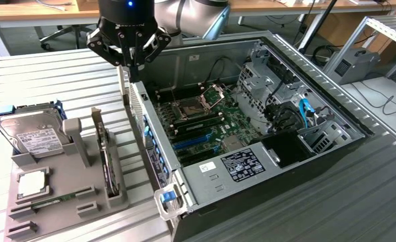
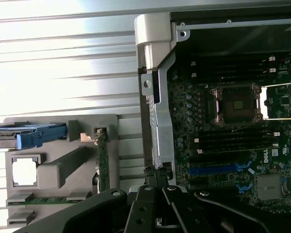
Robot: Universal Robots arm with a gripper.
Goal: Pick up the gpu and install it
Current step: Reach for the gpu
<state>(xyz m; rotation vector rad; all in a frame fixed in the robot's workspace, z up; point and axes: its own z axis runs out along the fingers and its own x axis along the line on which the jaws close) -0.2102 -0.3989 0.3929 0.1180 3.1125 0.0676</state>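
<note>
Exterior view's upper left: my gripper, fingers shut and empty, above the case wall. Lower left: gpu upright in the tray. Hazard: a descent with fingers shut may strike the case wall.

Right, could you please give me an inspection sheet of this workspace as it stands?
Surface: slatted metal table, carrying a grey holder and an open computer case.
Job's things: gpu stands on edge in the holder, not picked up; motherboard exposed in the case.
Clutter: hard drive, processor chip and memory stick in the holder.
Grippers: gripper, fingers shut, nothing seen between them, above the case wall that faces the holder.
Cables: blue cable inside the case; black cables at the exterior view's right.
Surroundings: chair base; grey box beyond the case.
</note>
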